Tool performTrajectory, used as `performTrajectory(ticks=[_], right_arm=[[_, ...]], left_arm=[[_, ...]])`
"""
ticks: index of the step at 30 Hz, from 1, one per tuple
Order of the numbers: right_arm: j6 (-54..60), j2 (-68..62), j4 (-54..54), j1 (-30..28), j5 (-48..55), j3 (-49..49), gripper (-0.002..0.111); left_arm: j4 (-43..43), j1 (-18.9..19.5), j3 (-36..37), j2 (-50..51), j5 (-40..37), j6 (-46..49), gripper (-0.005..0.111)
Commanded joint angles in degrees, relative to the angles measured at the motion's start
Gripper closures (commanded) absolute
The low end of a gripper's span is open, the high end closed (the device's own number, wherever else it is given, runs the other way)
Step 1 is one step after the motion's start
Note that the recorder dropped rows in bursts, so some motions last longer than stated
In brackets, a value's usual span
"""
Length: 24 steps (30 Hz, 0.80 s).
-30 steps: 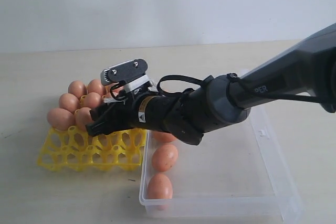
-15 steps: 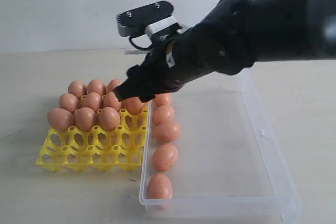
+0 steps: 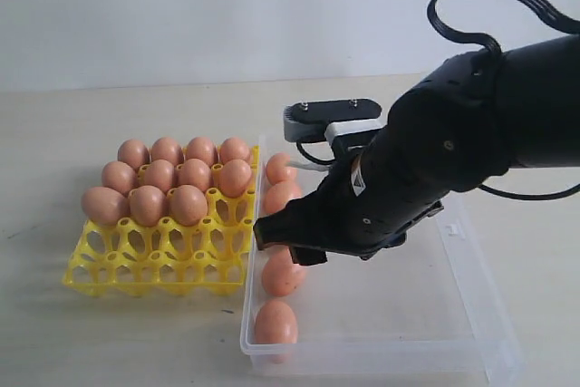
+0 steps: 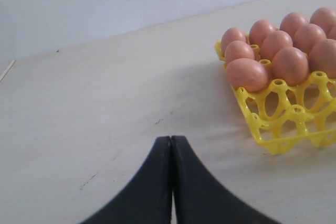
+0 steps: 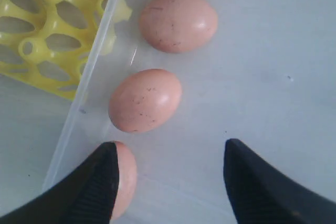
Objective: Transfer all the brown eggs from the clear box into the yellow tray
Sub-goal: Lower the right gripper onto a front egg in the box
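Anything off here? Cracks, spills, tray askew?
Nothing stands out. The brown eggs in the yellow tray sit in their cups. Those in the clear box lie in a line along the wall next to the tray, shells whole, with only small dark specks. No spill. The open right claw hovers over them.

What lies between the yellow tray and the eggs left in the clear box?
Only the clear box, that is, its low side wall. The right wrist view shows this wall running between the yellow tray and the brown eggs, with nothing else there.
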<state>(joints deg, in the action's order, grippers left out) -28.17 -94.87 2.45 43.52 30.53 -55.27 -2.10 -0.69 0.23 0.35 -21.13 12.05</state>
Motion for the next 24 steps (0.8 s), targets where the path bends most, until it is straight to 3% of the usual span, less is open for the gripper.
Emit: performTrajectory(ticks=[1,11,24], right_arm=[[-0.4,-1.6,-1.0,-0.2,-5.6,0.7,0.052],[-4.9,-8.9,-4.5,-0.2,-14.3,0.6,0.052],[-5.0,-13.8,-4.5,-0.3,-17.0,0.4,0.052]], left_arm=[[-0.1,0.1,-0.2,-0.3,0.3,-0.3,0.107],[-0.1,0.1,-0.2,-0.3,0.3,-0.3,0.107],[-0.1,0.1,-0.2,-0.3,0.3,-0.3,0.107]])
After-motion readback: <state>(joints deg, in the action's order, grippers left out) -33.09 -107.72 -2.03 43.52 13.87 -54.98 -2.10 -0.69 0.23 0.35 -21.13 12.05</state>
